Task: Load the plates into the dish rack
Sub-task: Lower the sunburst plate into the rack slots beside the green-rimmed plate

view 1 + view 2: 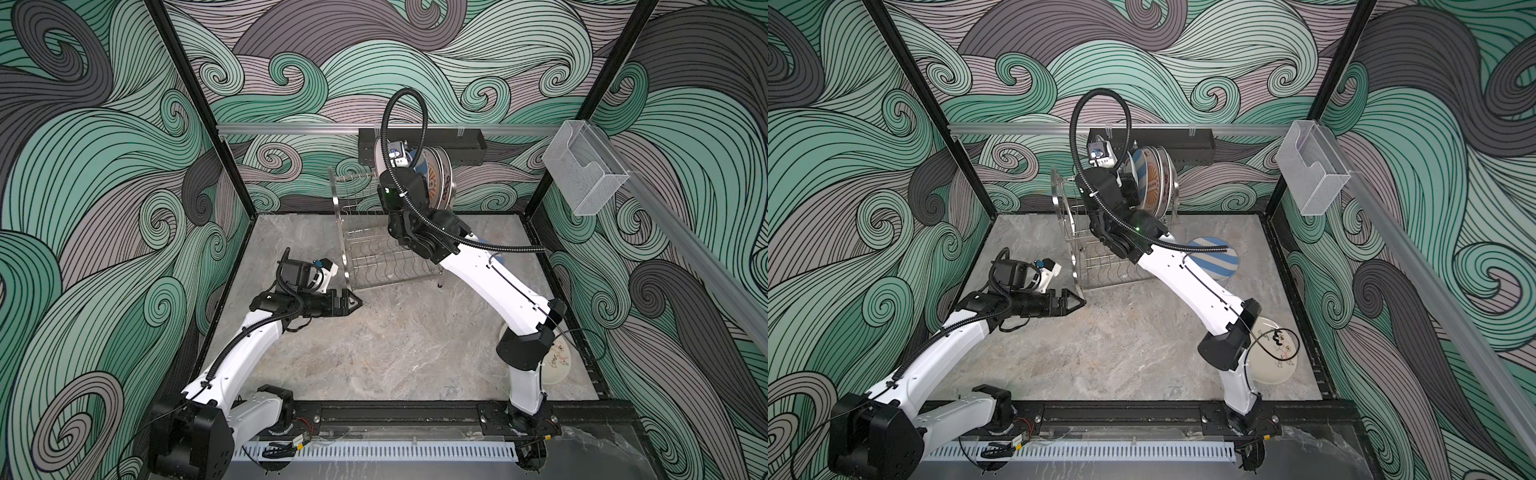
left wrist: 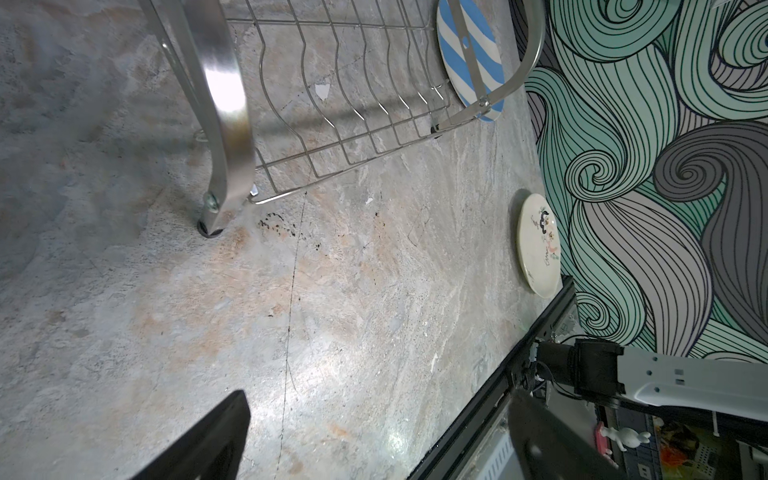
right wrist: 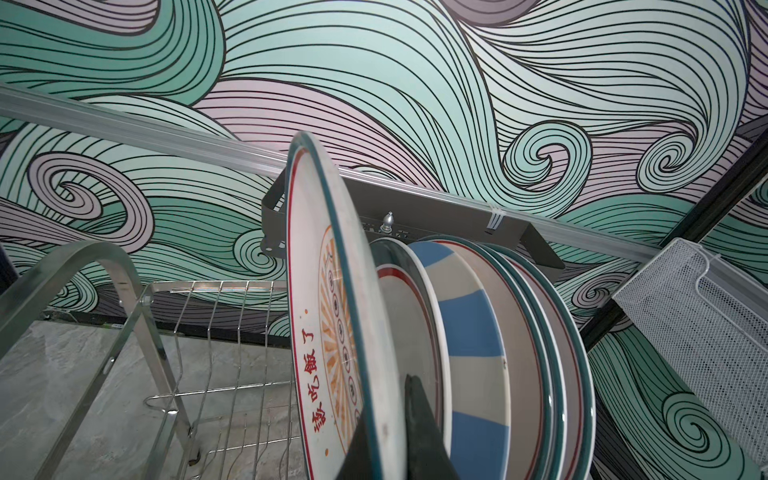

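Currently right gripper point(image 3: 384, 419) is clamping sunburst plate point(image 3: 328, 311) upright, to slot into dish rack point(image 1: 376, 266). Beside it, left gripper point(image 1: 353, 304) is hovering, jaws apart.

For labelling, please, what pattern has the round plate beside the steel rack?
Round plate: blue and white stripes; left wrist view.

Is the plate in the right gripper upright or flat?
Upright: the plate stands on edge in the right gripper, alongside other plates standing in the rack.

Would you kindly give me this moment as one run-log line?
right claw: shut on sunburst plate, upright at dish rack top tier | left claw: open, empty | table: striped plate, cream plate
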`<state>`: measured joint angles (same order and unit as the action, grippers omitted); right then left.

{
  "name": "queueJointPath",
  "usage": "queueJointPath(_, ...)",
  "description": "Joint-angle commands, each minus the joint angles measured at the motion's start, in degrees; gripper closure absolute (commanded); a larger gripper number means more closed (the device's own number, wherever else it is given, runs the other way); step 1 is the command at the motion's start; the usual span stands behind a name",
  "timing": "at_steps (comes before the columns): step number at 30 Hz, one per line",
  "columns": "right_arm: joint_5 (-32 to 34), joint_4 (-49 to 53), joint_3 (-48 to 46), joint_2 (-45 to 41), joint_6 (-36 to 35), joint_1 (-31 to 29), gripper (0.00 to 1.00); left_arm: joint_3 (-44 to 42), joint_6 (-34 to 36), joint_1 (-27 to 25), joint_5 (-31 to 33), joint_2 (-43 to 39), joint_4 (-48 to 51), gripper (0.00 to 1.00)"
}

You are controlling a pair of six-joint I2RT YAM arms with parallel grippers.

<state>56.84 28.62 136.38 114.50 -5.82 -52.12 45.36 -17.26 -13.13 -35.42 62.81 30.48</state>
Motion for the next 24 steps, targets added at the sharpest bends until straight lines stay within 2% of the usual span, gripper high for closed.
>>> queueJointPath(1, 3.72, -3.46, 1.62, 0.41, 0.17, 0.11, 1.00, 1.97, 1.03, 0.14, -1.25, -0.23, 1.79, 0.01)
queueJointPath(24, 2.12, -1.04, -0.85, 3.00, 7.55, 2.03, 1.00, 2.63, 1.87, 0.12, -1.05, 0.04, 3.00, 0.01)
